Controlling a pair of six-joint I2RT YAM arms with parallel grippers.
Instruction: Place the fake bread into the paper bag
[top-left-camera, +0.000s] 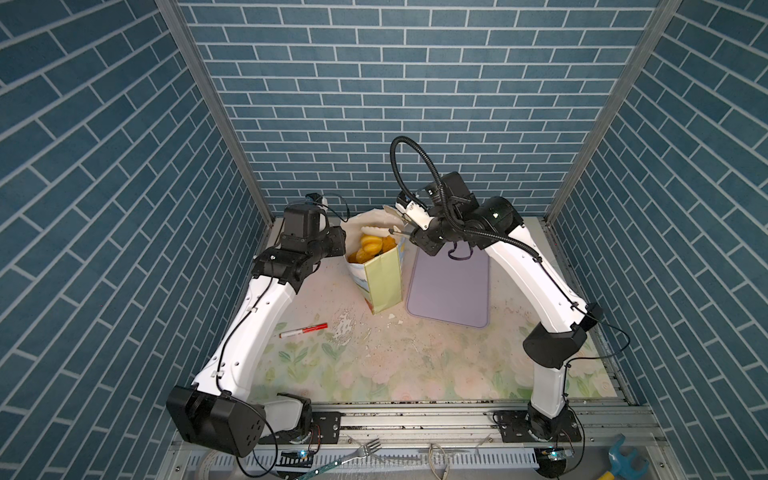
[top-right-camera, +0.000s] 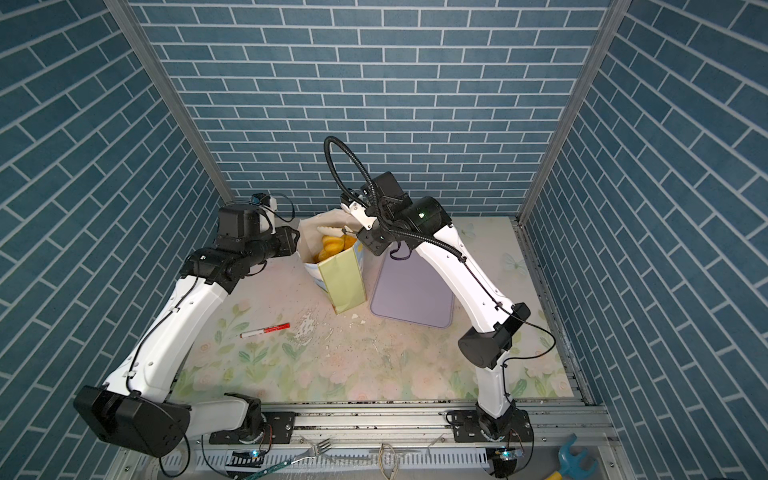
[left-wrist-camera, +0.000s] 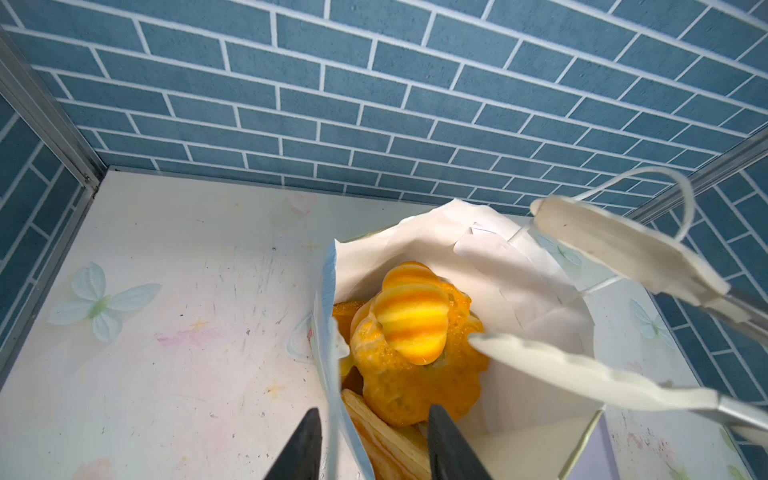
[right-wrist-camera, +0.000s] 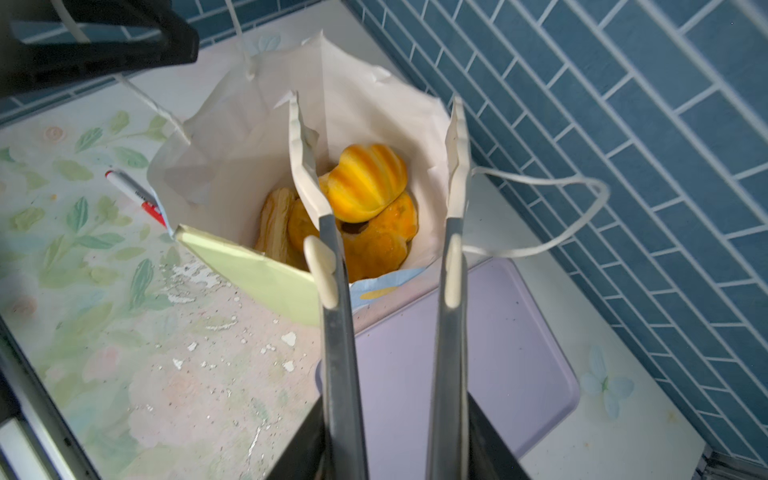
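Steel fork (top-left-camera: 365, 449) on the front rail nearest me, then the floral-printed bench (top-left-camera: 395, 365), wide open across the front but for a red-and-white marker pen (top-left-camera: 303, 330). Flat lilac tray (top-left-camera: 449, 286) is bare. Glossy orange-yellow fake bread (right-wrist-camera: 365, 183) is heaped inside the tall pale-green, white-lined paper bag (top-left-camera: 384, 282), which stands upright near the back wall, just beside the tray. No pastry seen outside the bag, though ground behind the arms is hidden. Reads as loading done or nearly so, with only withdrawal left. Right tool (right-wrist-camera: 392, 440) is clamped on white-tipped metal tongs (right-wrist-camera: 455, 257), whose tips are spread and empty over the bag's mouth. Left tool (left-wrist-camera: 374, 411) is spread, its fingers straddling one cord handle of the bag without pinching it. Tight spots: the thin white cord handle (right-wrist-camera: 540, 179) loops close by one tong arm, and the back wall is close behind. Clear room lies upward and toward the front.
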